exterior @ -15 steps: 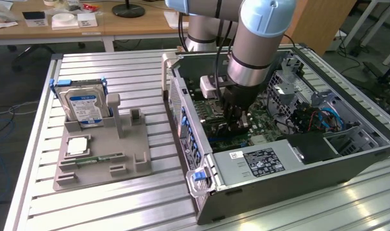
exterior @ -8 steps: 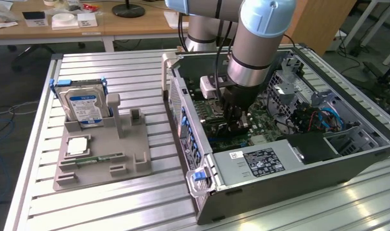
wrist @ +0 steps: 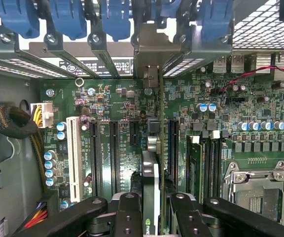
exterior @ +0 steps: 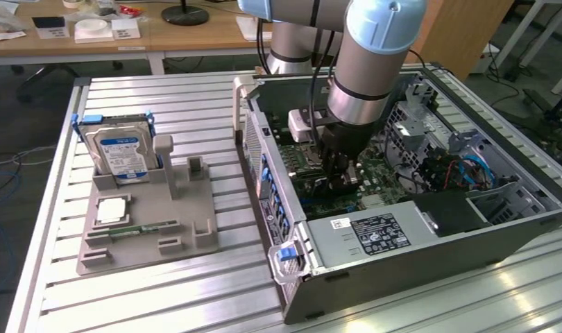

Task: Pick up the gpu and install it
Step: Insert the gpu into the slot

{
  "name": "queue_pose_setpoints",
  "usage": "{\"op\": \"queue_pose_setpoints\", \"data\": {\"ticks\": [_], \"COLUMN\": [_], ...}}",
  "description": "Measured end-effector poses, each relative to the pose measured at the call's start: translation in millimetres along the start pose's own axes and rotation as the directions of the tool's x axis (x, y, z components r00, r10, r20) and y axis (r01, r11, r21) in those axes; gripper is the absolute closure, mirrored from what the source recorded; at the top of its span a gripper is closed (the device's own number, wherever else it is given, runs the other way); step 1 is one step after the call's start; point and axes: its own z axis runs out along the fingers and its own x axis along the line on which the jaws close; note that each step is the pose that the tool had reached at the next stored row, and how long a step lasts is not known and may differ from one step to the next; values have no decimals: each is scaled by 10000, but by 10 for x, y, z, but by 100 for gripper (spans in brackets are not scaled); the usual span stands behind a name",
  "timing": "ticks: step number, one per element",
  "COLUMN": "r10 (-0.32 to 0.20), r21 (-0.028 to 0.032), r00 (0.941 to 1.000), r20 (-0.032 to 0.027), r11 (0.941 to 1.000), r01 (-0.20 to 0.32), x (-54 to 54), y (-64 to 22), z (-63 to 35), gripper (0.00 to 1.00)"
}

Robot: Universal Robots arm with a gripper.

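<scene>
The gpu [wrist: 151,168] is seen edge-on as a thin dark card standing over the green motherboard [wrist: 117,98]. Its silvery bracket [wrist: 154,54] reaches the case's rear slot openings under the blue clips. My gripper [wrist: 152,202] is shut on the card, one black finger [wrist: 127,212] on each side. The card runs between the black expansion slots [wrist: 114,153]; I cannot tell whether it sits in a slot. In the exterior view my gripper [exterior: 341,182] reaches straight down into the open computer case [exterior: 503,229].
A power supply [exterior: 378,236] fills the case's near corner, and cables [exterior: 461,173] lie at the exterior view's right. On the slatted table stands a grey holder [exterior: 184,229] with a hard drive [exterior: 122,152] and a green memory stick [exterior: 137,227]. Expansion slots [wrist: 206,163] flank the card.
</scene>
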Motion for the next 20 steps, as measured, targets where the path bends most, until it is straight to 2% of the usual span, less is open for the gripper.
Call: {"op": "queue_pose_setpoints", "data": {"ticks": [4, 5, 6, 7, 15, 20], "r10": [1, 1, 1, 0, 1, 35], "r21": [2, 0, 0, 0, 0, 1], "r00": [10000, 10000, 10000, 10000, 10000, 10000], "r20": [6, 1, 1, 0, 0, -2], "r11": [10000, 10000, 10000, 10000, 10000, 10000], "r01": [-1, -1, -1, 0, -1, -35], "x": [0, 0, 0, 0, -5, -6], "y": [0, 0, 0, 0, -2, -4], "z": [3, 0, 0, 0, -101, -120], "gripper": [72, 66, 55, 48, 48, 48]}}
